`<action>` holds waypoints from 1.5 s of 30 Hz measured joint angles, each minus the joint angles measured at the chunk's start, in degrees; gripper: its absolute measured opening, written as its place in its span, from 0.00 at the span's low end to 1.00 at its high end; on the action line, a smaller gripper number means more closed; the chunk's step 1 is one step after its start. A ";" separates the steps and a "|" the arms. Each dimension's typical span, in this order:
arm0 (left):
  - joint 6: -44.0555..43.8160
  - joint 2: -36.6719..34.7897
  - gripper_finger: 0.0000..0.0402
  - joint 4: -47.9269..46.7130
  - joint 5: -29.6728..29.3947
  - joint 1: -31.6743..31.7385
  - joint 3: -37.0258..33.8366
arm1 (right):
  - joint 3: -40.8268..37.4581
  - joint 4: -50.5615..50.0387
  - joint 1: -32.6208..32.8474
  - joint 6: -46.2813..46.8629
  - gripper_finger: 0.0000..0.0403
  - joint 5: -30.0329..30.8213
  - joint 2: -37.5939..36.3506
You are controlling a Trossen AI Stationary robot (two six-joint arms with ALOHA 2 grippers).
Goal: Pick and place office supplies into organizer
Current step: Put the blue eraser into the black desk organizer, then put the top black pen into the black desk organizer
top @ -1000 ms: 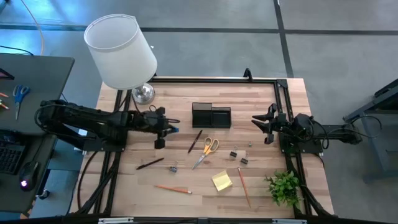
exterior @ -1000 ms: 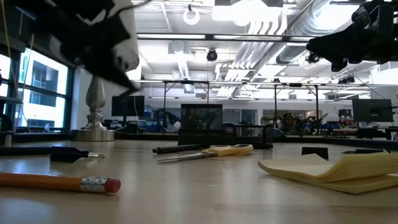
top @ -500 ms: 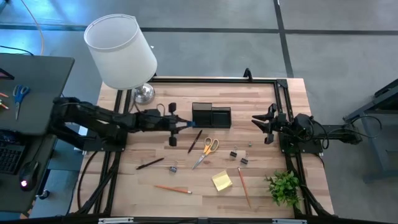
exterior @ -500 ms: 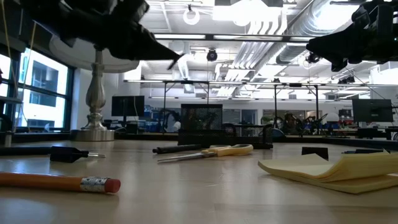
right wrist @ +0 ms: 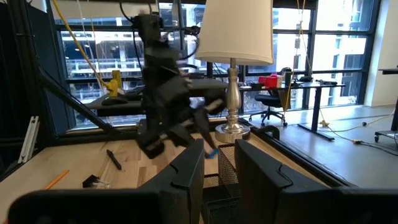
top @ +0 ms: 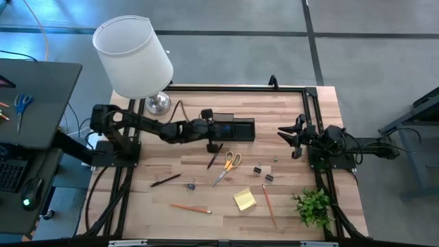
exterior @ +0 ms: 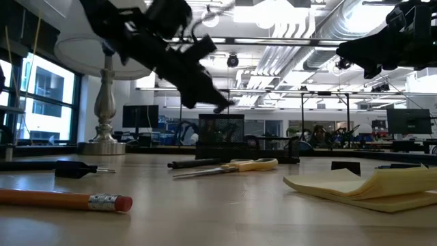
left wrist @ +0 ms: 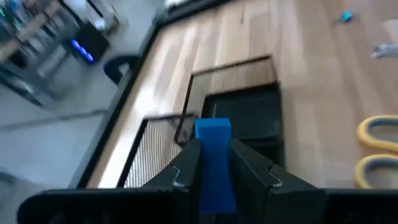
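Blue eraser carried over the organizer

The left gripper (left wrist: 214,163) clamps the small blue rubber eraser (left wrist: 214,155) just above the black mesh two-compartment organizer (left wrist: 244,112) (the release looks like the step in hand); next it must centre over a compartment and let go. Farther off, the right gripper (top: 296,136) waits empty, fingers slightly apart. No writing is legible.

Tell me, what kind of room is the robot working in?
It looks like a robotics lab or workshop. Beyond the wooden table there are big windows, bare ceiling pipes, and desks with monitors.
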 joint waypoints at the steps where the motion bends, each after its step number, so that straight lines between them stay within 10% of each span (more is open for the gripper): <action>1: -0.66 0.27 0.14 -0.95 1.18 0.68 0.21 | 0.00 -0.07 -0.01 0.14 0.21 -0.10 0.01; 17: -4.39 0.61 0.16 -3.63 8.01 2.18 0.42 | 0.00 -0.76 -0.01 1.01 0.21 -0.13 0.00; 32: -6.36 0.52 0.56 -5.16 8.01 2.16 0.42 | 0.00 -2.37 0.01 6.22 0.21 -2.08 5.73; 45: -13.47 -15.68 0.42 -14.47 22.98 1.37 -1.69 | 5.32 -4.05 0.01 7.18 0.22 -0.56 24.76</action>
